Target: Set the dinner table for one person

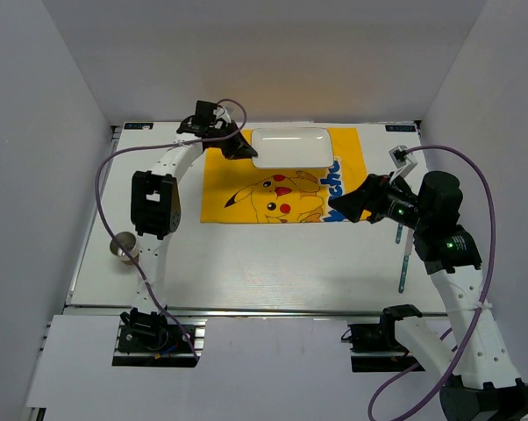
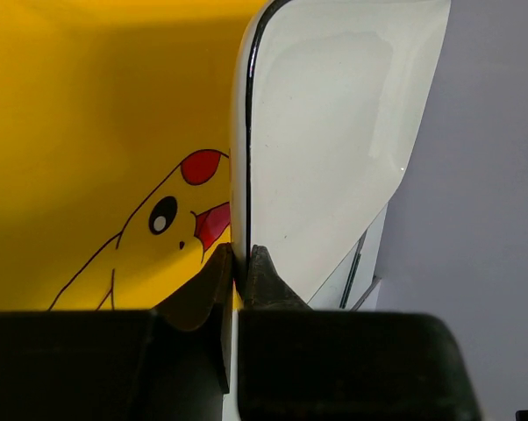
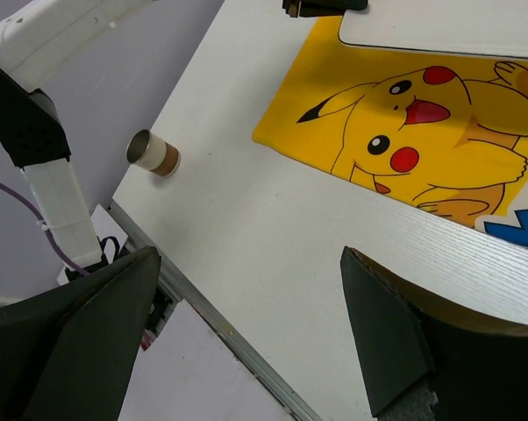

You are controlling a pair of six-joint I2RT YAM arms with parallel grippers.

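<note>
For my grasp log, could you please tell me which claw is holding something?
The left claw: shut on the rim of the white rounded-rectangle plate, whereas the right claw hangs open and empty.

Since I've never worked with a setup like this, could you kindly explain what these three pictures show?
Two robot arms stand at a white dinner table. One picture looks down from above; the other two come from cameras on the wrists. On the table lie a yellow Pikachu mat with a white plate held above it, a cup standing upright, and a slim greenish utensil. The left tool pinches the plate's rim; the right tool hangs open, holding nothing.
</note>
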